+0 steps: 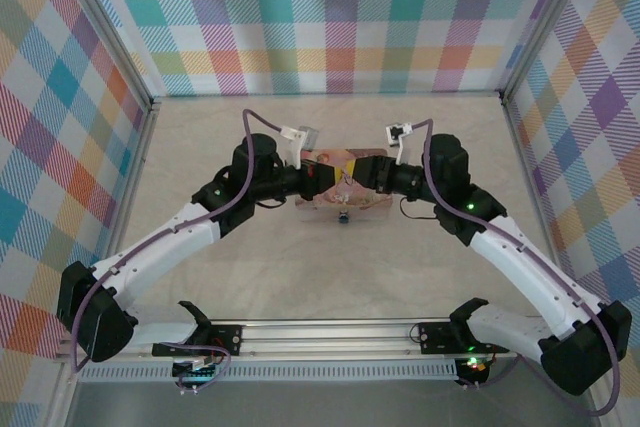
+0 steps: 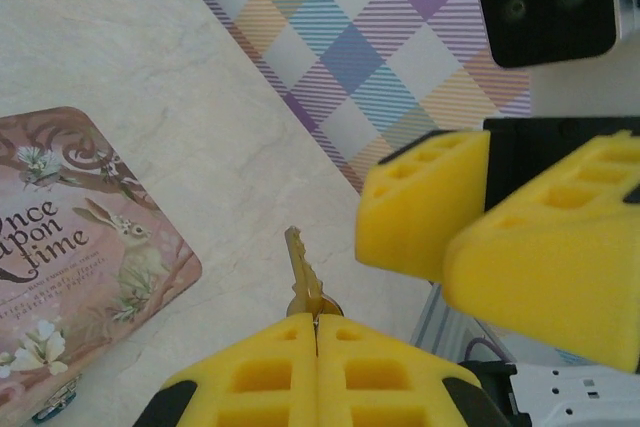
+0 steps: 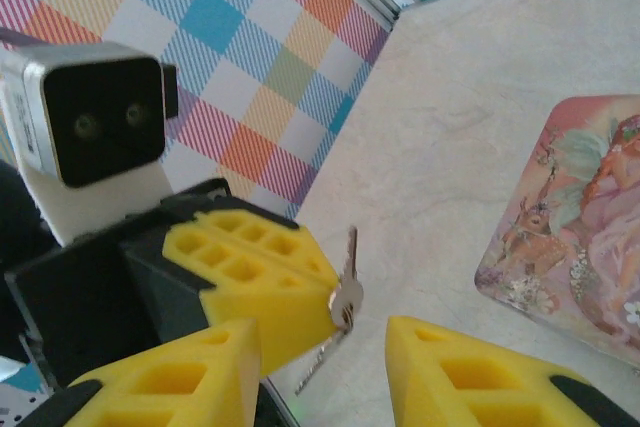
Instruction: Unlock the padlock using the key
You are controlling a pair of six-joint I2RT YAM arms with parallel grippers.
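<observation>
My left gripper (image 2: 317,325) is shut on the bow of the small metal key (image 2: 303,275), whose toothed blade sticks out past the yellow fingertips. In the right wrist view the key (image 3: 346,292) shows at the tip of the left fingers (image 3: 250,272), with a second key dangling under it. My right gripper (image 3: 322,347) is open, its jaws spread on either side just below the key. The pink illustrated tin (image 2: 70,247) lies flat, and the tiny bluish padlock (image 2: 55,404) hangs at its near edge. From above, both grippers (image 1: 335,179) (image 1: 360,175) meet over the tin (image 1: 322,201), with the padlock (image 1: 343,217) in front.
The right gripper's yellow fingers (image 2: 430,202) hang close to the right of the key. Plaid walls (image 1: 330,17) enclose the beige table (image 1: 330,277) on three sides. The tin's corner (image 3: 580,237) lies right of the right gripper.
</observation>
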